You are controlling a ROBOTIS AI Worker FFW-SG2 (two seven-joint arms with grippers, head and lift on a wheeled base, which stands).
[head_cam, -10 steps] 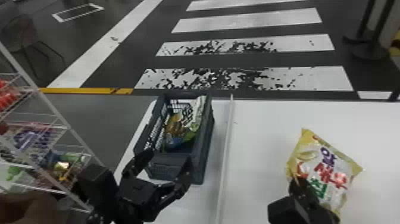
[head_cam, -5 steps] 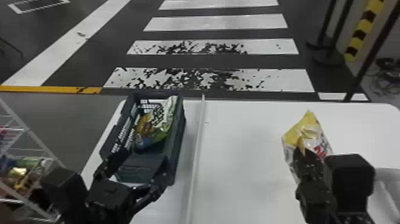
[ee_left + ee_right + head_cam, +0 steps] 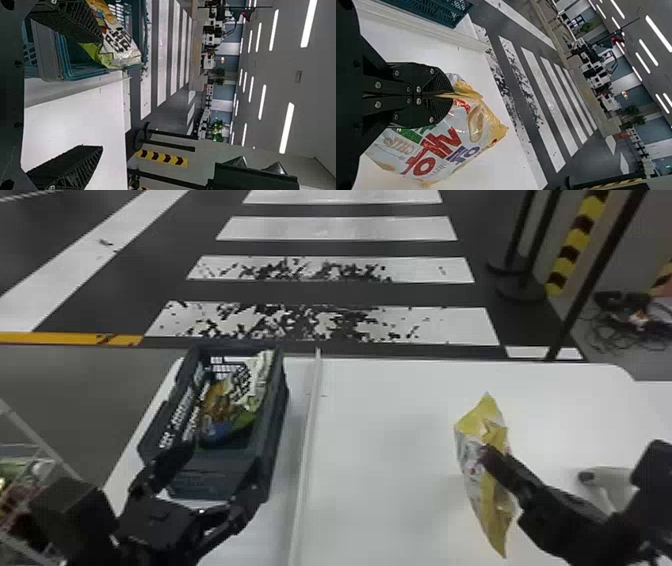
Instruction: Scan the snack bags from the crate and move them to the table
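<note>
One yellow snack bag (image 3: 487,500) is turning edge-on, no longer showing its printed front, well right of the crate (image 3: 277,415). The right gripper (image 3: 451,95) is clenching its edge, probably presenting it for scanning. The left gripper (image 3: 222,465) is waiting with jaws released at the crate's near end; more snack packaging (image 3: 220,405) is lying inside.

Head looking down, wrists close, crosswalk (image 3: 440,325) shared
</note>
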